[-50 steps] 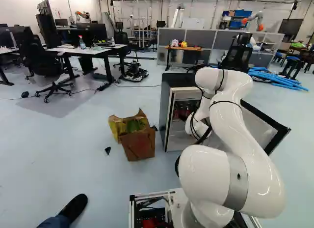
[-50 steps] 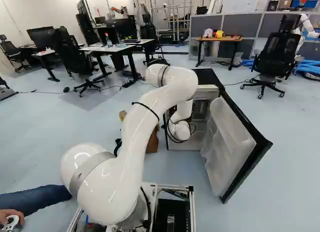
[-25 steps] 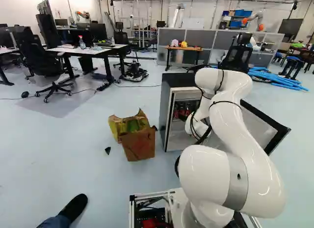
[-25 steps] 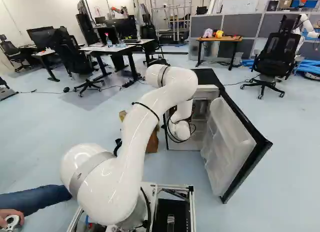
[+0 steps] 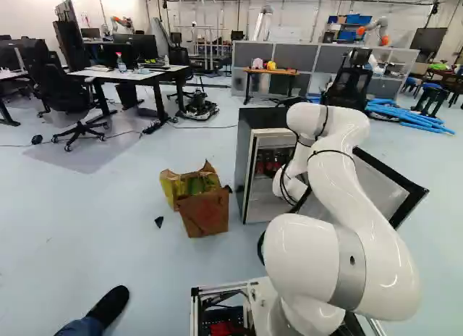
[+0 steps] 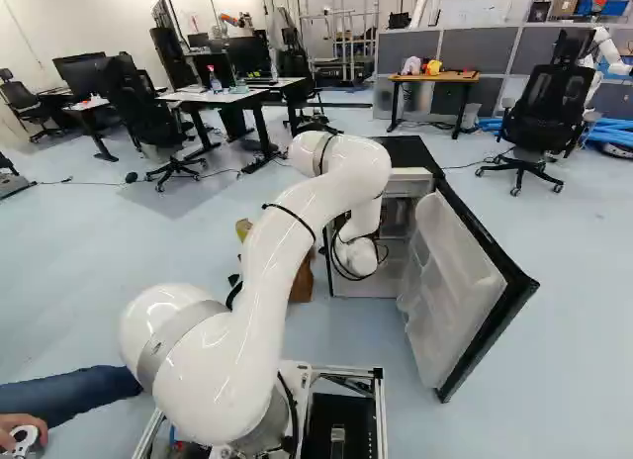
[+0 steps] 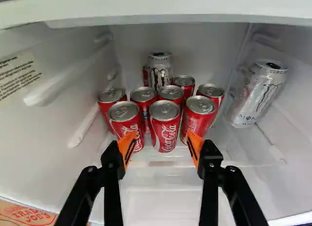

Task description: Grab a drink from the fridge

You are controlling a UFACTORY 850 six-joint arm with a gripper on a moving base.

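We've got glossy metal on the red cans [image 7: 164,131] near the front edge of the shelf [image 7: 161,176], shiny bare metal on their lids [image 7: 164,109]. We're seeing smooth white plastic inside the fridge [image 7: 44,148], crumpled brown paper on the bag [image 5: 203,211], and there's our arm [image 5: 376,227], smooth and glossy.

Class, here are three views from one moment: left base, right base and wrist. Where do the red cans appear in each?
Left base view: right of the middle, inside the fridge, the red cans show small beside the arm.
Right base view: I cannot make them out; the arm partly covers the fridge opening.
Wrist view: grouped just ahead of the gripper.
Shared landmark: the fridge.
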